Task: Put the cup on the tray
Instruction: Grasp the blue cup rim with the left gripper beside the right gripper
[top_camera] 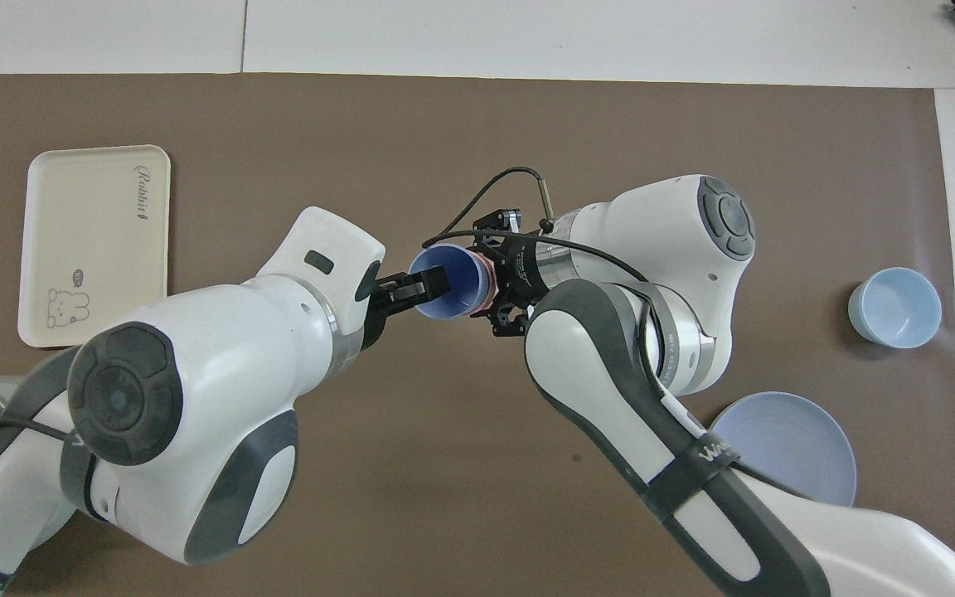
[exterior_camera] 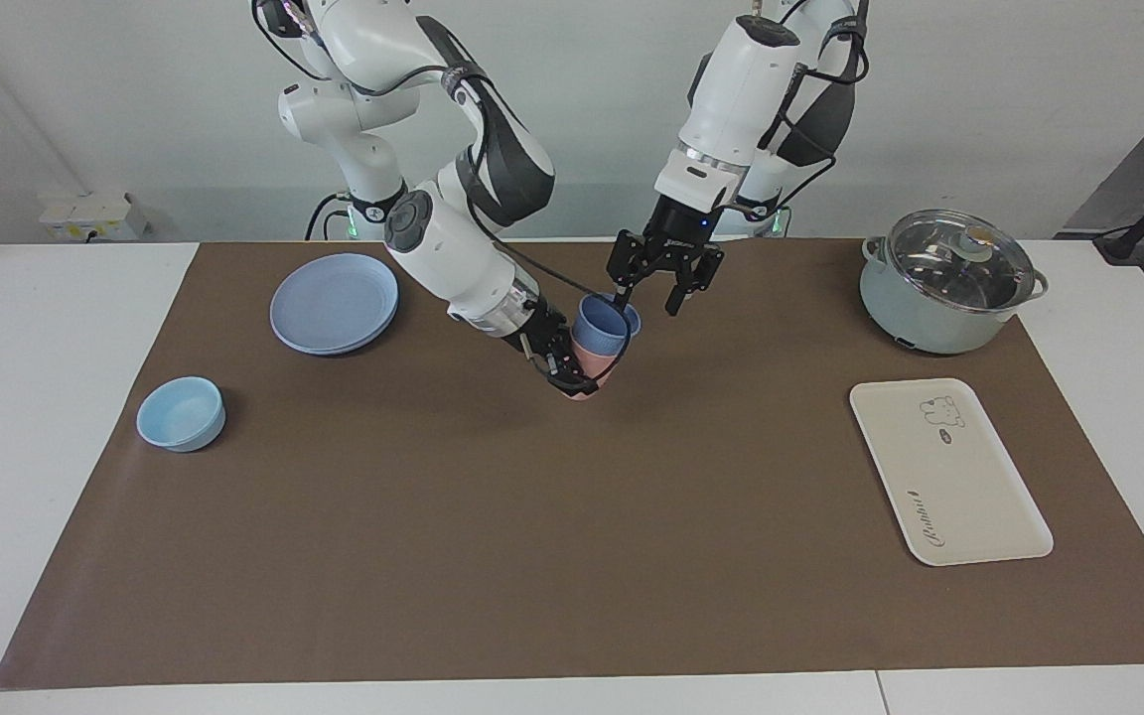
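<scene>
**Two nested tumblers held up between both tools, mid-worktop**

Room: plain pale wall at the robots' end; a white outlet box sits on the worktop near the wall, at the right arm's end.

Surface: white worktop covered by a large brown mat.

Large items: a lidded pale green pot stands at the left arm's end, close to the robots. The tray, cream with a bear drawing and script, lies flat on the mat at the same end, farther from the robots than the pot. At the right arm's end, a round blue plate lies nearer to the robots and a light-blue bowl farther out.

Cup: the periwinkle cup sits nested inside a salmon-pink tumbler; the pair is tilted and raised over the middle of the mat, well apart from the tray.

Tools: right tool is clamped tight on the pink tumbler. Left tool stands with fingers spread, one finger reaching down inside the cup's mouth, the other outside the rim.

Views: the overhead view shows the cup's open mouth and the finger inside it; there the pot is almost wholly hidden under the left arm, and the plate partly under the right arm. The facing view shows both stacked tumblers in side profile.
</scene>
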Robot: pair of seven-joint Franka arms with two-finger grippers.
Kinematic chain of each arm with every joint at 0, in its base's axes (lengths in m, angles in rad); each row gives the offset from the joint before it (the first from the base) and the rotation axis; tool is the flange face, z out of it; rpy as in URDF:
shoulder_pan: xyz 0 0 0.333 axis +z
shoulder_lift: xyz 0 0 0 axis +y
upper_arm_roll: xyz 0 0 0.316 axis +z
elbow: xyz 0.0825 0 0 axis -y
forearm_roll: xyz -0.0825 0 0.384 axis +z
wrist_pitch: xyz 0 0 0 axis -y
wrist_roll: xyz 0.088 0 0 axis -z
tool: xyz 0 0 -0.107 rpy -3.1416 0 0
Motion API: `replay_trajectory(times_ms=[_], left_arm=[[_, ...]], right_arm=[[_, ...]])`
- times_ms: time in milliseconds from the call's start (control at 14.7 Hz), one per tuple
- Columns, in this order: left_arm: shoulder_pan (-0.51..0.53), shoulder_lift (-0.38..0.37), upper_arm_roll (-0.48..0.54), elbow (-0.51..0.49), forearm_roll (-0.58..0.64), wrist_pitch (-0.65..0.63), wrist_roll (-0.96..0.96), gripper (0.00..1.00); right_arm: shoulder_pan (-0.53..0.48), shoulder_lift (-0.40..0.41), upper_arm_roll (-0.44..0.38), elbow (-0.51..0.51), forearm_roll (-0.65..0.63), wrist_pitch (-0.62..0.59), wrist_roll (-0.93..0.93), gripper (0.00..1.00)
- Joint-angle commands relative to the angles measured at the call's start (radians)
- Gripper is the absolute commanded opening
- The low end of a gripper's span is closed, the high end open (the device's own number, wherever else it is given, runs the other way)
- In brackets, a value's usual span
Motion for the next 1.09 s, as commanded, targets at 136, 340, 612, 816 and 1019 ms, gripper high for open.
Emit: replay_trajectory(times_ms=[136, 340, 612, 816, 1019], left_arm=[[-0.012, 0.019, 0.019, -0.026, -0.023, 0.073, -0.014, 0.79], [-0.035, 0.056, 0.019, -0.024, -0.023, 0.125, -0.057, 0.69], [-0.039, 0.068, 0.019, -0.017, -0.023, 0.157, -0.096, 0.00], [-0.035, 0.073, 0.019, -0.008, -0.049, 0.154, -0.108, 0.00], [-0.029, 0.050, 0.020, 0.021, -0.050, 0.099, -0.112, 0.00]], right_arm=[[0.000, -0.014, 0.000, -0.017, -0.030, 0.021, 0.011, 0.00], [-0.001, -0.014, 0.000, -0.018, -0.044, 0.026, 0.011, 0.00], [-0.004, -0.014, 0.000, -0.018, -0.053, 0.026, 0.011, 0.00], [-0.012, -0.014, 0.000, -0.018, -0.053, 0.026, 0.011, 0.00], [-0.015, -0.014, 0.000, -0.017, -0.053, 0.026, 0.011, 0.00]])
